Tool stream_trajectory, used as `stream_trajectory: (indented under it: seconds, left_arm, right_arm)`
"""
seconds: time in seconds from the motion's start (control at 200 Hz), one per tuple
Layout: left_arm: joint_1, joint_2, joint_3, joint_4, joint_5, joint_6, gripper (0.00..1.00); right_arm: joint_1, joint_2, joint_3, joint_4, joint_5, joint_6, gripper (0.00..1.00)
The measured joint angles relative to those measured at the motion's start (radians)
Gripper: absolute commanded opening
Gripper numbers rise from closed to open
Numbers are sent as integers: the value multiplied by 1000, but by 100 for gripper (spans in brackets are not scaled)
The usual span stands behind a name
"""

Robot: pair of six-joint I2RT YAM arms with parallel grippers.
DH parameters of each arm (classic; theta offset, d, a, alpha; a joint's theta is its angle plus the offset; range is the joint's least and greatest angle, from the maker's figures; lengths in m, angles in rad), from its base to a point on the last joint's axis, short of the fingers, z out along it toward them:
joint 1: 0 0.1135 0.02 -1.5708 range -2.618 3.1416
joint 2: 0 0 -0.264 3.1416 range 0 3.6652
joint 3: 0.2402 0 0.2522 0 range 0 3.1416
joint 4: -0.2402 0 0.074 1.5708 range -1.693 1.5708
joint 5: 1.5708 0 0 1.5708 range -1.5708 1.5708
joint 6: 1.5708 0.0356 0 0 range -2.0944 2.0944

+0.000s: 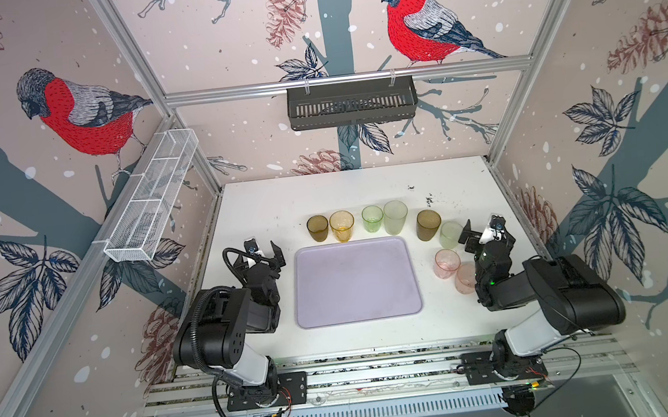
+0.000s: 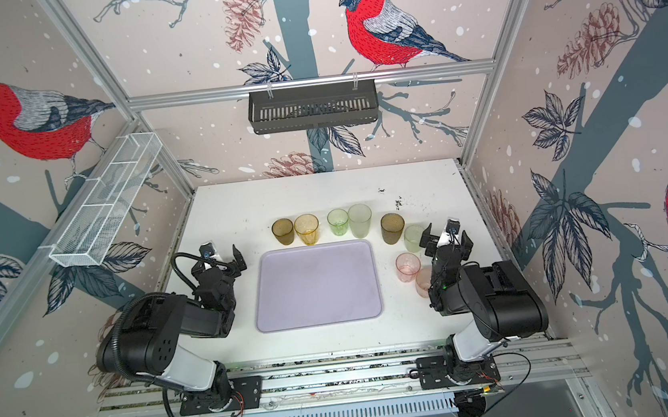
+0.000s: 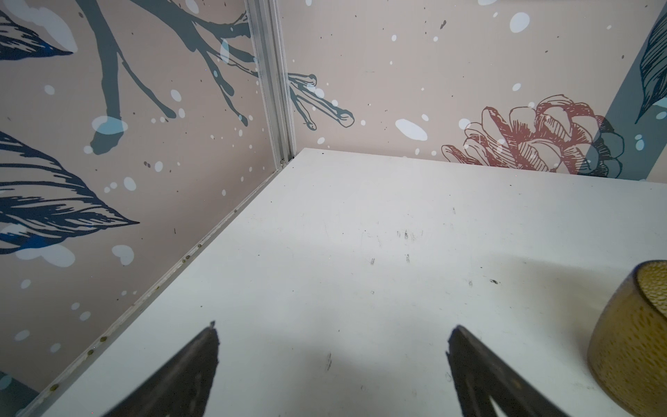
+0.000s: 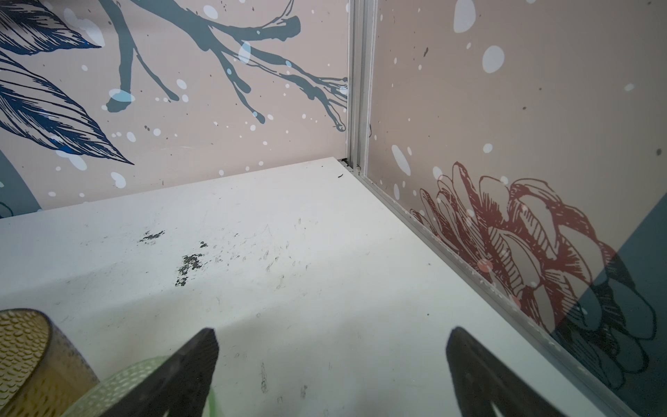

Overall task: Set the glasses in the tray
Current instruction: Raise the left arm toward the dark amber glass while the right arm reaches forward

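You're looking at a cold start. The large flat pale lilac tray (image 1: pixel 357 295) is lying bare in the middle of the white worktop (image 1: pixel 322 194), and all eight small translucent glasses are standing outside it. Most are running along its far edge, from the short brown textured tumbler (image 1: pixel 317 228) on the left to the taller brown tumbler (image 1: pixel 428 224). The pale green tumbler (image 1: pixel 450 234) and two pink tumblers (image 1: pixel 447 263) are standing off its right side.

Your black left gripper (image 1: pixel 258 260) is hanging spread wide and empty just left of the tray. Your black right gripper (image 2: pixel 447 240) is gaping too, holding nothing. In the right wrist view the pale green tumbler's rim (image 4: pixel 122 382) is sitting half behind one jaw, outside the gap.

So, I'd say you're lining up the first pick. Try sliding the right gripper sideways until that green tumbler is centred between the jaws, then go low on its wall and squeeze gently, since these walls look slick. The taller brown tumbler is crowding it, and the pink pair is standing right by your right arm, so lift straight up. Set it down in a far corner of the tray, leaving room for seven more.
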Motion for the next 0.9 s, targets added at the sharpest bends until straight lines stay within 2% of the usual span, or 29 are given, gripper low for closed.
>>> stream_trajectory:
  seconds: [0.19,0.39,0.46,0.585,0.776,0.901]
  left_arm:
    - [6,-73,-7,-21,-13,-3,98]
    - [8,-308,84,-303,-105,-29,98]
    - [8,-391,142,-485,-124,-55,98]
    - [8,-461,355,-871,-117,-154,98]
    - [-23,-410,625,-1445,14,-348,98]
    - [-64,-372,730,-1711,130,-418,97]
  right_arm:
    - [0,-44,14,-32,-2,0,100]
    - [3,-246,20,-161,-15,-1,100]
    - [8,-340,36,-242,-12,-1,100]
    - [28,-494,107,-454,17,0,100]
    - [122,-736,241,-830,73,30,100]
    - [216,-792,386,-1073,145,60,100]
